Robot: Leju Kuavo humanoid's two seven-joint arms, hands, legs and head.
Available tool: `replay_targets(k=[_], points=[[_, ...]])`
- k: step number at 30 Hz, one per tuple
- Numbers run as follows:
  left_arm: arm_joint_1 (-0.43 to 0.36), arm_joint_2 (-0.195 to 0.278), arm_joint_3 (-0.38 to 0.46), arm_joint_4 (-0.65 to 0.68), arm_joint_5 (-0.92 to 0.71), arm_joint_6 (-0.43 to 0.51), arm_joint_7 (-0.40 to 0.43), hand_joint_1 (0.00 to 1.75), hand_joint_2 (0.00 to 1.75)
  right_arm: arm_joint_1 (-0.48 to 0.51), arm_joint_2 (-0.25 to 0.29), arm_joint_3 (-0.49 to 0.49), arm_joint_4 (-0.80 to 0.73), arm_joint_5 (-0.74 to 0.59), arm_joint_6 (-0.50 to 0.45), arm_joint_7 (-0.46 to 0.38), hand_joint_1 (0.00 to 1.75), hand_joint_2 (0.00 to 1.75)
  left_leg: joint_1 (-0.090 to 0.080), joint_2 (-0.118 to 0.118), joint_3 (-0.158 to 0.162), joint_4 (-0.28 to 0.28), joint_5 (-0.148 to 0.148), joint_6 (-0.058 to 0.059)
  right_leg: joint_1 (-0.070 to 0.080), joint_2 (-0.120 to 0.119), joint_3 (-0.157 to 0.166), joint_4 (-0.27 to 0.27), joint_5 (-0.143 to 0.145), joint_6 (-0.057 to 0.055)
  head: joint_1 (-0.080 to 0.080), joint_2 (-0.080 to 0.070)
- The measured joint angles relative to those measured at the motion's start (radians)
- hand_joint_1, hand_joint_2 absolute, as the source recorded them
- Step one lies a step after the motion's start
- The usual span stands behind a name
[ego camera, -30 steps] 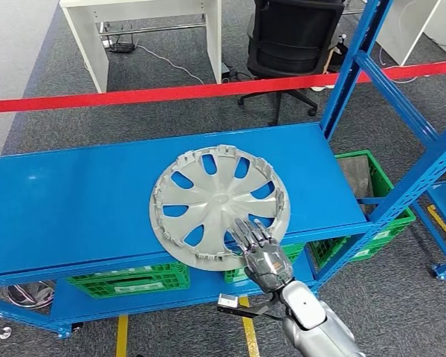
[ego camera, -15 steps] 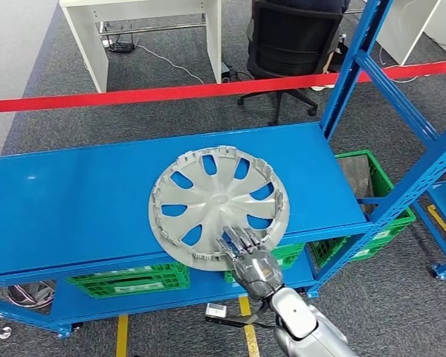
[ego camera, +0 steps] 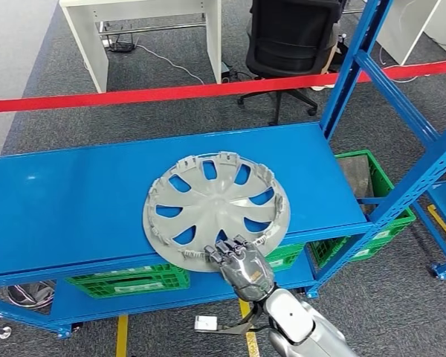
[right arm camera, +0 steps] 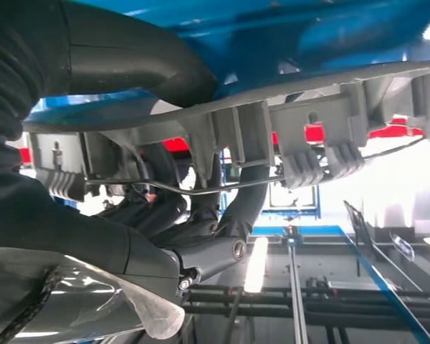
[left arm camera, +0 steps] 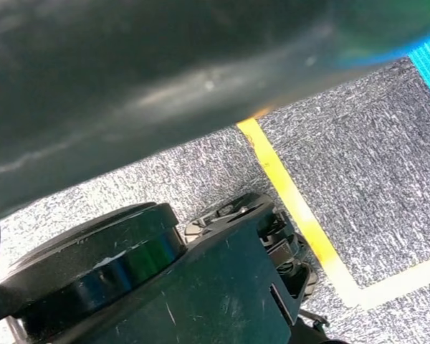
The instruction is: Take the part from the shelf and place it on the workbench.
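The silver hubcap (ego camera: 216,208) lies on the blue shelf (ego camera: 69,201), its near edge reaching past the shelf's front lip and tilted up off the surface. The right hand (ego camera: 240,266) grips that near edge: its fingers (ego camera: 224,249) curl over the top of the rim, while the right wrist view shows the thumb (right arm camera: 132,68) on one face of the rim and the darker fingers on the other. Beyond the shelf a red tape (ego camera: 125,97) crosses the grey carpet, with an office chair (ego camera: 291,37) behind it, and green crates (ego camera: 125,279) sit under the shelf.
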Motion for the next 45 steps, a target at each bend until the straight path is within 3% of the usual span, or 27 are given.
replay_targets(k=[28, 30, 36, 45], points=[[0.003, 0.000, 0.006, 0.000, 0.001, 0.001, -0.004, 0.00, 0.00, 0.007, -0.027, 0.035, -0.074, 0.008, -0.003, -0.009, 1.75, 1.75, 0.000, 0.000, -0.001, 0.000, 0.000, 0.000, 0.000, 0.000, 0.000, 0.000, 0.000, 0.000, 0.000, 0.000], [0.004, 0.000, 0.007, 0.000, -0.002, 0.000, -0.011, 0.00, 0.00, 0.023, -0.026, 0.023, -0.141, 0.037, -0.006, -0.065, 1.75, 1.75, 0.000, 0.000, -0.001, 0.000, 0.000, 0.000, 0.000, 0.000, -0.001, 0.000, 0.000, 0.000, 0.000, 0.000], [0.002, -0.001, 0.007, 0.000, -0.010, -0.002, -0.018, 0.00, 0.00, 0.085, 0.051, -0.057, -0.463, 0.085, -0.017, -0.396, 1.75, 1.75, 0.000, -0.002, -0.003, 0.000, 0.000, 0.000, 0.000, -0.002, -0.003, 0.000, 0.000, 0.000, 0.000, 0.000], [0.003, -0.002, 0.008, 0.000, -0.013, 0.000, -0.018, 0.00, 0.00, 0.090, 0.118, -0.103, -0.711, 0.093, -0.017, -0.474, 1.75, 1.75, 0.000, -0.003, -0.005, 0.000, 0.001, 0.000, 0.000, -0.003, -0.004, 0.000, 0.000, 0.000, 0.000, 0.000]])
